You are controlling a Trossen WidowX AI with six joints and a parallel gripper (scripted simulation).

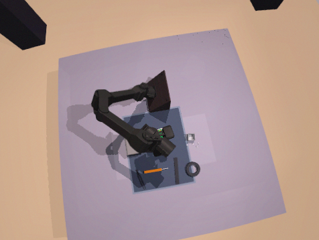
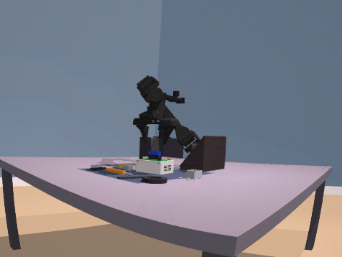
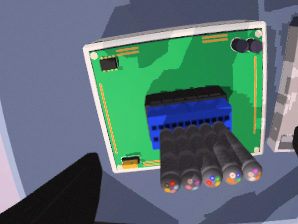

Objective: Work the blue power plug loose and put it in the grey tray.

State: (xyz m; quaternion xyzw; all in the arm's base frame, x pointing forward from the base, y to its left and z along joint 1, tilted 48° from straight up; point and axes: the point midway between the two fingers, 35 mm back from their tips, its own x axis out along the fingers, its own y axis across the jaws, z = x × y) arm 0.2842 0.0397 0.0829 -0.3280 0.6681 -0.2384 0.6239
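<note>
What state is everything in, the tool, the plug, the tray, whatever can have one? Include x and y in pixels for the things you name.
Tool (image 2: 154, 138): open, nothing held, above the board.
Plug (image 2: 154, 153) (image 3: 189, 117): in its socket, cables attached.
Board (image 3: 130, 85): face up in its white case.
Tray (image 1: 131, 151): partly hidden, contents cannot be told.
Screwdriver (image 1: 153, 171) (image 2: 116, 171): lying flat.
</note>
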